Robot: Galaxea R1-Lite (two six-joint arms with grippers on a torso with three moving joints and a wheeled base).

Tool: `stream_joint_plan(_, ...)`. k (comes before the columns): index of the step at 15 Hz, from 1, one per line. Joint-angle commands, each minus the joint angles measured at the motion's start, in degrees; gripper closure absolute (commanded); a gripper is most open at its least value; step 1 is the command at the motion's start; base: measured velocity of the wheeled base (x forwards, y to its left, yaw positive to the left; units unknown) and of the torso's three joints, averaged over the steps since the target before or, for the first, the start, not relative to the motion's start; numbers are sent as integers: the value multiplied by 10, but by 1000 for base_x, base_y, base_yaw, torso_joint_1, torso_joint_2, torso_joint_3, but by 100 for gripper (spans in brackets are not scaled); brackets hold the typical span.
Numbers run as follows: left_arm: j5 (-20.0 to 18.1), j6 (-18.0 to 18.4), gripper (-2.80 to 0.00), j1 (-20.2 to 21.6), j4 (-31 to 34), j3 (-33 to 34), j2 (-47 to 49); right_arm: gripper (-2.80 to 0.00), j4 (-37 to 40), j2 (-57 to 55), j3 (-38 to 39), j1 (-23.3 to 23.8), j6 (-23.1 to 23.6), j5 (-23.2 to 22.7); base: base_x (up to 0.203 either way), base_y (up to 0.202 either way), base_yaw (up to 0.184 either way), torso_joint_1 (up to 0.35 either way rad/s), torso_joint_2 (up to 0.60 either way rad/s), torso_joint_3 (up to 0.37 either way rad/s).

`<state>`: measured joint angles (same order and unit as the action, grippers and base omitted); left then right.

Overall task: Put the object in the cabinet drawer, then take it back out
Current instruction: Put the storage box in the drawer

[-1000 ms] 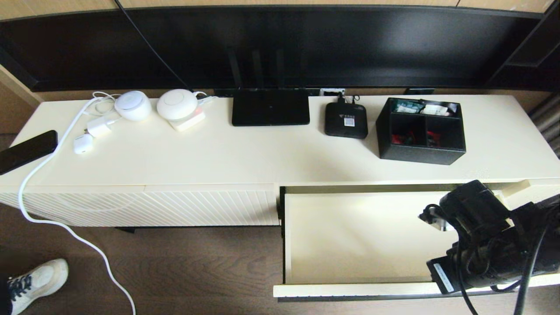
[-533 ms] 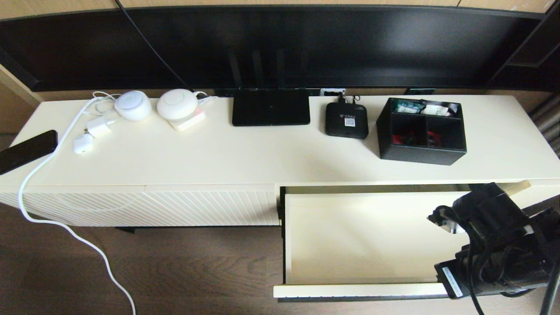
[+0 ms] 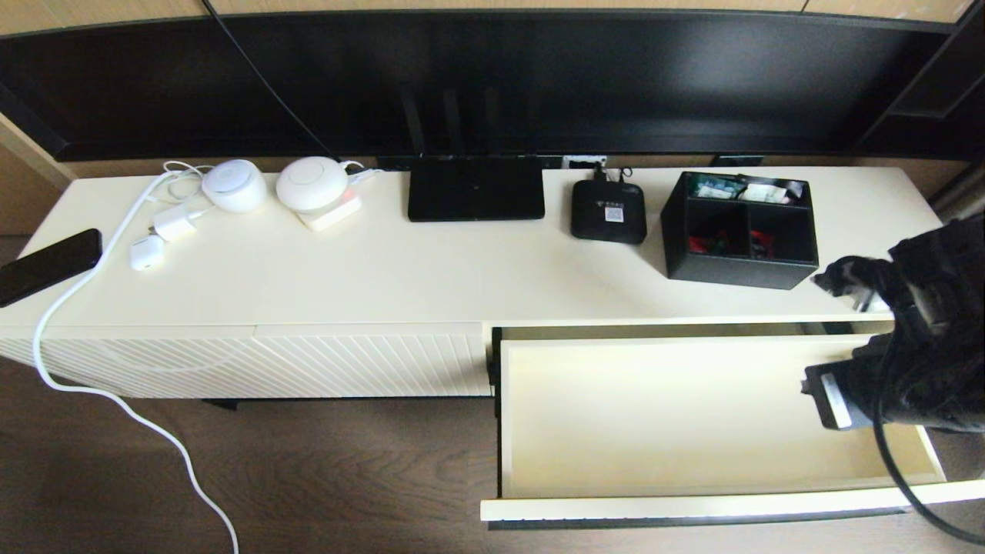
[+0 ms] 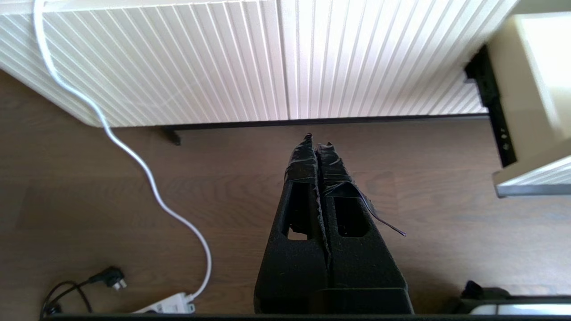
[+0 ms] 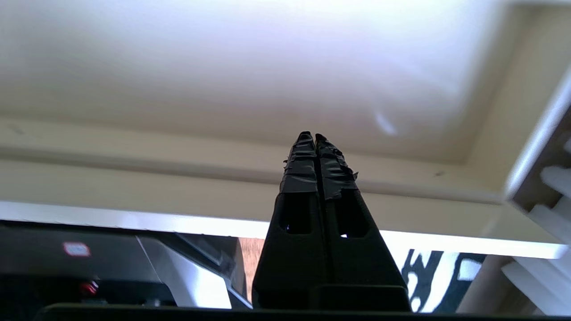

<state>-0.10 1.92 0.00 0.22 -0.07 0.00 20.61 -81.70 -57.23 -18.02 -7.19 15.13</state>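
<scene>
The black organizer box (image 3: 739, 231) stands on the right part of the cream cabinet top (image 3: 431, 269), red and white-teal packets showing in its compartments. Below it the cabinet drawer (image 3: 677, 415) is pulled wide open, nothing lying on its smooth floor. My right arm (image 3: 923, 346) hangs over the drawer's right end, just right of the box. Its gripper (image 5: 315, 134) is shut on nothing and points at the drawer's inner wall (image 5: 267, 147). My left gripper (image 4: 316, 140) is shut and holds nothing, low over the wooden floor before the diagonal-ribbed panel (image 4: 223, 58).
On the cabinet top are a flat black TV stand base, a small black set-top box (image 3: 609, 211), two white round devices (image 3: 312, 183), chargers and a phone (image 3: 48, 265). A white cable (image 3: 115, 400) trails down to the floor. A dark TV (image 3: 492, 77) stands behind.
My right arm has risen and swung back and right, from over the drawer's front right corner to its right end beside the box. A shoe at lower left has gone.
</scene>
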Motion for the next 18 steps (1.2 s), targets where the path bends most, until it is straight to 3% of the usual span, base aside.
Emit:
stream_joint_plan(1, 0, 0, 0, 0, 0, 1, 1, 0, 49, 25, -86, 1, -5, 2, 0, 0, 0, 0, 0, 0)
stream_joint_plan(8, 0, 0, 0, 0, 0, 0, 1, 0, 190, -61, -323, 10, -78, 35, 0, 0, 0, 0, 0, 0)
stream_joint_plan(14, 0, 0, 0, 0, 0, 0, 1, 0, 266, -170, -452, 24, -147, 32, 0, 0, 0, 0, 0, 0)
stream_joint_plan(15, 0, 0, 0, 0, 0, 1, 0, -280, 270, -175, -461, 30, -149, 30, 0, 0, 0, 0, 0, 0)
stream_joint_plan(18, 0, 0, 0, 0, 0, 1, 1, -280, 289, -202, -507, 39, -166, 18, 0, 0, 0, 0, 0, 0)
